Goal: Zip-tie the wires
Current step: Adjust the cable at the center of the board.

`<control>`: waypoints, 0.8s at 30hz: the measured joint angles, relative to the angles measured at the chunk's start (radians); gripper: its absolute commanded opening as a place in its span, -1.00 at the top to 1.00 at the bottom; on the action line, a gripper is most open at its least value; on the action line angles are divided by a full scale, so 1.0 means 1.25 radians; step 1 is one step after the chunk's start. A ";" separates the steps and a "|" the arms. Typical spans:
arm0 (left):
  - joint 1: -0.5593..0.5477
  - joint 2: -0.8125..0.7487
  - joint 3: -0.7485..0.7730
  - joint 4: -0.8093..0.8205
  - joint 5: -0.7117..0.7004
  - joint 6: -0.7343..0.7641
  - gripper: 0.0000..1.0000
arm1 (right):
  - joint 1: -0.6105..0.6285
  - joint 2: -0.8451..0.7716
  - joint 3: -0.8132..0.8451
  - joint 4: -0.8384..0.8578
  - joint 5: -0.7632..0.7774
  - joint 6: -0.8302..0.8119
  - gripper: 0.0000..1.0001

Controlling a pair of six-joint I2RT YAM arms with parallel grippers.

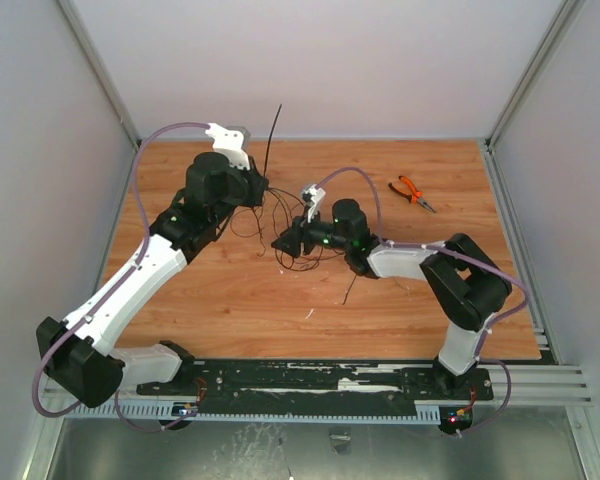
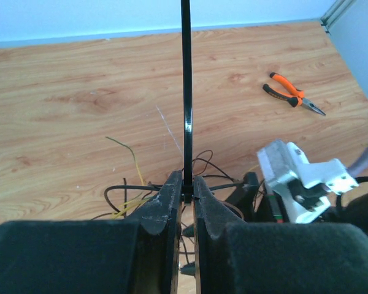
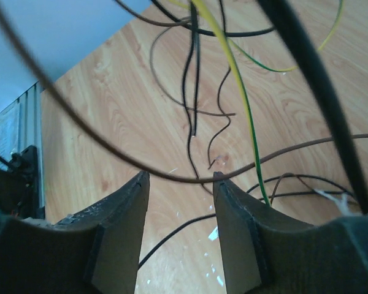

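On the counter [image 1: 230, 300] I had the wires [image 3: 193, 73] tangled at the middle between both arms, right fingers [image 3: 126, 214] released with one strand across their tips, left fingers [image 2: 170, 199] clenched on an upright zip tie [image 2: 186, 92], pliers [image 1: 412, 192] off right.

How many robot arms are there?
2. The left arm reaches up from the near left corner, and the right arm bends in from the near right. Both meet at the wires mid-table.
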 measured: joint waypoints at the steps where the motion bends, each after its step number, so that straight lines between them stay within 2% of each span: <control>1: 0.000 -0.002 0.000 0.000 0.001 0.000 1.00 | 0.003 0.015 0.007 0.011 0.006 0.003 0.01; 5: 0.000 -0.005 0.000 0.000 0.002 -0.003 1.00 | 0.009 0.068 0.046 0.038 0.029 0.003 0.08; 7: 0.000 -0.005 0.000 0.000 0.002 -0.004 1.00 | 0.010 0.087 0.067 0.044 0.041 0.001 0.31; 10: 0.000 -0.005 0.000 0.000 0.002 -0.004 1.00 | 0.013 0.094 0.077 0.050 0.054 -0.007 0.82; 12: 0.000 -0.005 0.000 0.000 0.002 -0.004 1.00 | 0.014 0.093 0.077 0.052 0.059 -0.016 1.00; 17: 0.001 -0.005 0.000 -0.001 0.002 -0.003 1.00 | 0.014 0.034 0.008 0.025 0.090 -0.039 1.00; 24: 0.007 -0.005 0.000 -0.006 0.002 -0.002 1.00 | 0.005 -0.172 -0.120 -0.095 0.172 -0.068 1.00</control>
